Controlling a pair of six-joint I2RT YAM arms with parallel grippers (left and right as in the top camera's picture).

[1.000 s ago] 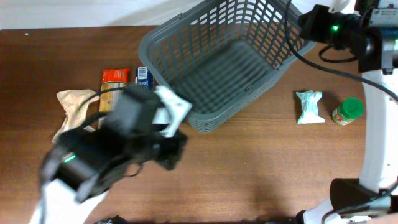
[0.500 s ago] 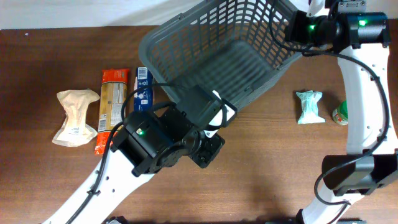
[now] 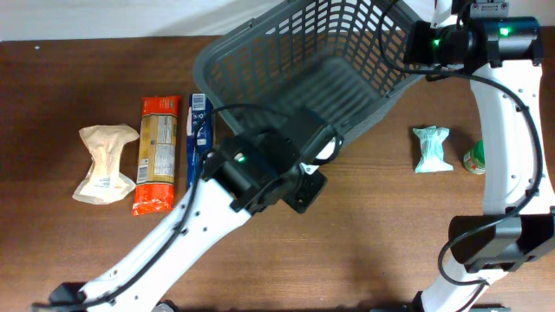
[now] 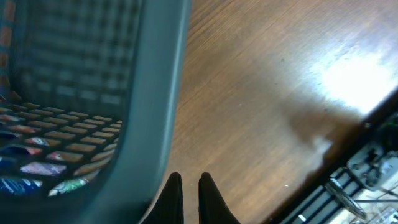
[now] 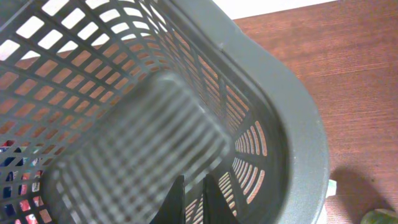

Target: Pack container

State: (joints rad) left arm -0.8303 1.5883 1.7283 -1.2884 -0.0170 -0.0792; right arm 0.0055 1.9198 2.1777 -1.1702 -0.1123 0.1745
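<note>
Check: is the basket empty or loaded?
Empty where visible: the basket shows bare mesh floor overhead and from the right wrist; the left arm hides its near corner.

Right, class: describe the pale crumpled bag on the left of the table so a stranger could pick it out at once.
From the large dark grey plastic lattice basket on the brown wooden table, follow the row of packets leftward. Last comes the beige crumpled bag, pinched at its waist; its neighbours, an orange-red packet and a narrow blue box, are bright and straight-edged.
</note>
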